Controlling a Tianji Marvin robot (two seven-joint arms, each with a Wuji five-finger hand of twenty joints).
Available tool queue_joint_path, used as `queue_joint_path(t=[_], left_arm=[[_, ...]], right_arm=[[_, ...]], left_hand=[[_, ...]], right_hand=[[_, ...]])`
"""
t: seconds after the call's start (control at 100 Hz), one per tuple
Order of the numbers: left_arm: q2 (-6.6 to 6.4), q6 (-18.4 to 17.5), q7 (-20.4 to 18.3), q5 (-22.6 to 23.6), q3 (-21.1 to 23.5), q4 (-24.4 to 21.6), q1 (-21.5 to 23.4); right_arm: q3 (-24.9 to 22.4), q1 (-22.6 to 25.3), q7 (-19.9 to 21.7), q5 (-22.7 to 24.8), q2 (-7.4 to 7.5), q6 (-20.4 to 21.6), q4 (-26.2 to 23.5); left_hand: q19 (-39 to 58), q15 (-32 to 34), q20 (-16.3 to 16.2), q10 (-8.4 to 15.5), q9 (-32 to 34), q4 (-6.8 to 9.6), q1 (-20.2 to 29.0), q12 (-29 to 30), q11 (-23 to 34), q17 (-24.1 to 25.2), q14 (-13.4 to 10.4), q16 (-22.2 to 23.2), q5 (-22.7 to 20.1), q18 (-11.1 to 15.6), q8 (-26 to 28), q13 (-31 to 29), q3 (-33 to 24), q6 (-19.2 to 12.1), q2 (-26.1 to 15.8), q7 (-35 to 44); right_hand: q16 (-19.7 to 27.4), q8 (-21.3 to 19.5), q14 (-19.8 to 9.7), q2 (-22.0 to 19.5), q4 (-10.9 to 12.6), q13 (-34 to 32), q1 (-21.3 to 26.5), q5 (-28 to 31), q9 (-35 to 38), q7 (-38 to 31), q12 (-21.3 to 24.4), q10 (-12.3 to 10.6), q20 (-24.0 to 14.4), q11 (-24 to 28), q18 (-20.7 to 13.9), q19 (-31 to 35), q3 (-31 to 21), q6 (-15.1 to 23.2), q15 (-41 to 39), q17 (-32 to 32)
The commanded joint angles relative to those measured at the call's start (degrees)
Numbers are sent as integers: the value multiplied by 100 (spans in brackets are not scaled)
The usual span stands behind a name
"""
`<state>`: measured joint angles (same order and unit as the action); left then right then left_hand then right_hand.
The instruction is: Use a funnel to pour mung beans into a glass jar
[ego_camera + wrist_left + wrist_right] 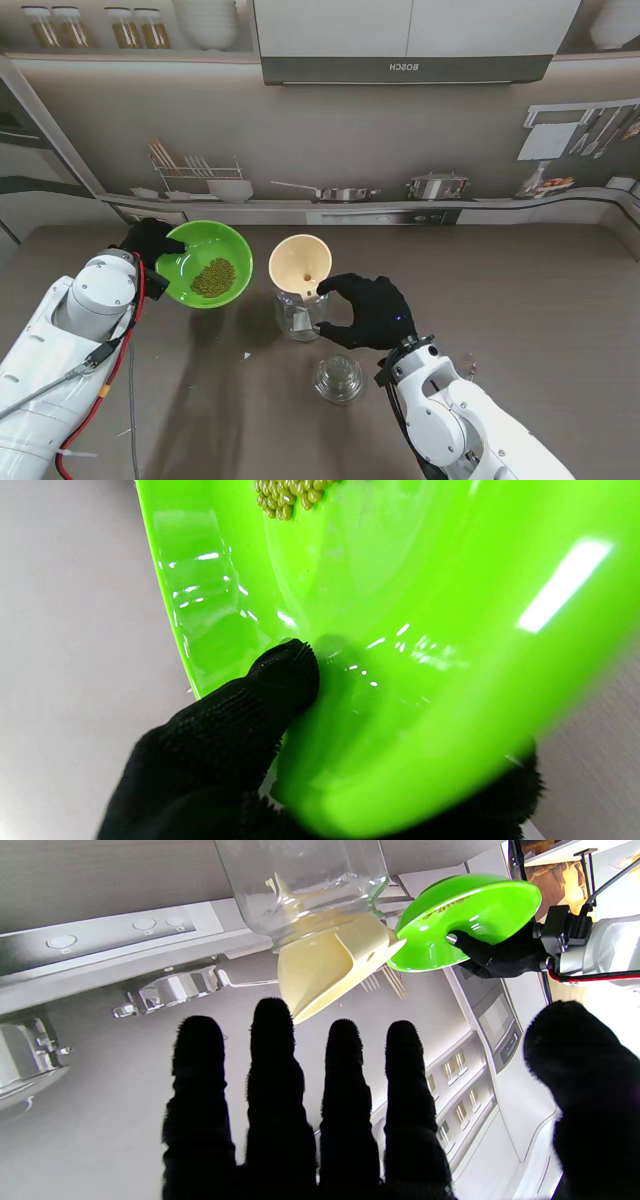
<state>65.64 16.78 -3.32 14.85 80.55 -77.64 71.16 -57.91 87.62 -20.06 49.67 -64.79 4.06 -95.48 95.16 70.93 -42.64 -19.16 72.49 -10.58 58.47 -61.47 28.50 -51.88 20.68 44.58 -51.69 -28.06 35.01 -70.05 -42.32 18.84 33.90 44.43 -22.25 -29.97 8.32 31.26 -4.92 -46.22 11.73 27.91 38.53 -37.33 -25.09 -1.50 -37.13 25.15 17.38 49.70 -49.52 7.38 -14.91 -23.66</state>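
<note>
None of the mung beans (214,277) has left the green bowl (228,244) as far as I can see; they sit in a small heap on its floor, and the jar shows no beans through its glass; so I judge the pour itself is all still to do. My left hand (148,240) pinches the bowl by its rim, thumb (285,672) pressed inside the wall and the other fingers under it; the bowl seems lifted off the table (540,290) and only slightly tipped. The cream funnel (300,265) already sits in the mouth of the glass jar (298,316), leaning a little to one side; the bowl's rim is just beside the funnel's rim, with a small clear gap between them. My right hand (372,312) curls by the jar's right side, fingers spread and straight in the wrist view; I cannot tell whether any finger touches the glass. What is left: raise and tilt the bowl over the funnel, and steady the jar.

Nearer to me, between my arms, lies a glass lid (338,378), apart from the jar; it blocks nothing. The leaning funnel is the risk; a nudge from the bowl could tip it.
</note>
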Motion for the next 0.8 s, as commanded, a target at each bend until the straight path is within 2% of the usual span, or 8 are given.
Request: queue_joint_path(t=[0.0, 0.39, 0.79], left_arm=[[-4, 33, -117, -25, 36, -141, -77], [-31, 197, -250, -30, 26, -447, -160], [19, 321, -221, -137, -305, -442, -485]], right_arm=[[26, 17, 45, 48, -7, -15, -63], [-20, 107, -131, 141, -23, -99, -179], [-85, 141, -187, 128, -36, -175, -196]], left_hand=[[-142, 102, -57, -270, 381, 200, 531, -6, 87, -268, 311, 15, -597, -1, 230, -222, -796, -425, -62, 372], [-132, 120, -80, -280, 385, 207, 538, 2, 87, -284, 316, 21, -593, -30, 238, -222, -793, -398, -56, 341], [-126, 137, -92, -279, 393, 210, 535, 11, 92, -302, 321, 23, -600, -53, 246, -223, -798, -395, -50, 335]], right_hand=[[73, 82, -99, -109, 165, 169, -219, -203, -132, 43, 41, -109, 93, -21, -106, -101, 148, 81, 83, 88], [81, 71, -101, -114, 171, 125, -223, -182, -90, 20, 52, -100, 112, -2, -113, -79, 129, 73, 59, 48], [108, 102, -82, -156, 181, 146, -257, -208, -99, 71, 88, -87, 163, -43, -95, -115, 95, 55, 91, 72]])
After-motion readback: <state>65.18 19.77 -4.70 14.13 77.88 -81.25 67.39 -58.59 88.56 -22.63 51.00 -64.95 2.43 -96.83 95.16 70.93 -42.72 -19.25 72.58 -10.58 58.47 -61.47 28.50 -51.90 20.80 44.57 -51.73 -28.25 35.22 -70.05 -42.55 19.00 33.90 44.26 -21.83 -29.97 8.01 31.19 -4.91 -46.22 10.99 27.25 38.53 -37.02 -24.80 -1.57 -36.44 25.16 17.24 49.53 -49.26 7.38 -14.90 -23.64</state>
